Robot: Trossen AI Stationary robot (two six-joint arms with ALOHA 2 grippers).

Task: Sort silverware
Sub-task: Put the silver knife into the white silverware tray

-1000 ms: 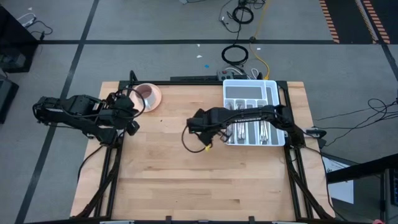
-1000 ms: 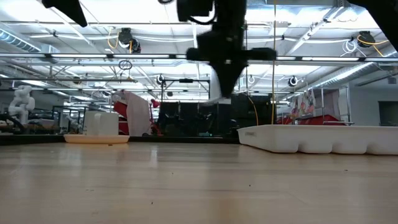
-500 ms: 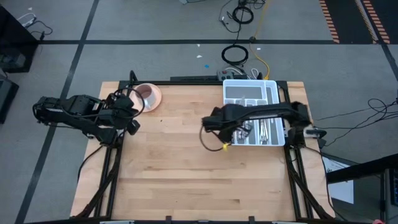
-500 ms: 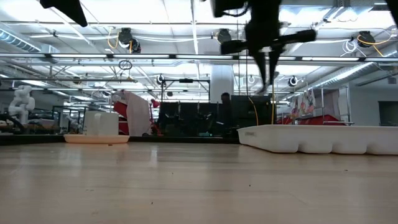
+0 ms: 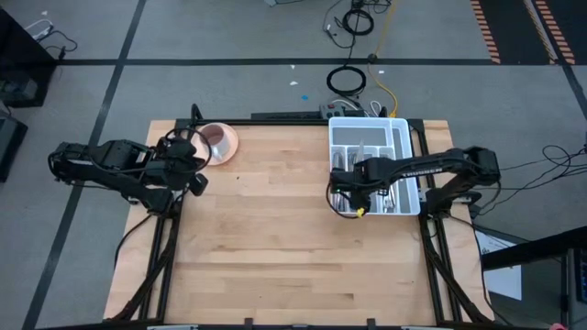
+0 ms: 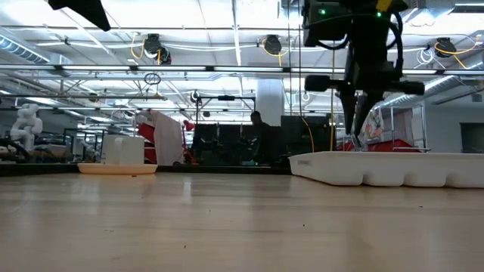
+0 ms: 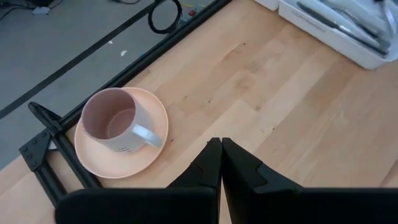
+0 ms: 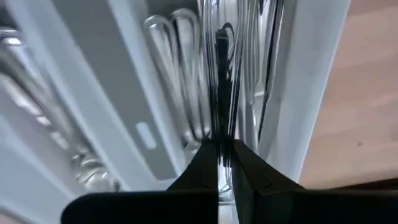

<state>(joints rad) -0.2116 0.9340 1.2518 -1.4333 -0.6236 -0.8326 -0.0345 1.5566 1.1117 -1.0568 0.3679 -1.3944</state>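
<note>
The right gripper (image 5: pixel 347 194) hangs over the near left corner of the white tray (image 5: pixel 404 130) at the worktop's (image 5: pixel 266 247) far right, its jaws together. The right wrist view seems to show a thin piece of silverware (image 8: pixel 221 93) pinched between them, though the blur makes that uncertain. Other forks, spoons and knives (image 5: pixel 390 191) lie in the tray's long compartments. The left gripper (image 7: pixel 220 163) waits at the far left of the worktop, jaws together on nothing, near a pink cup (image 7: pixel 115 121) standing on its saucer (image 7: pixel 121 160).
</note>
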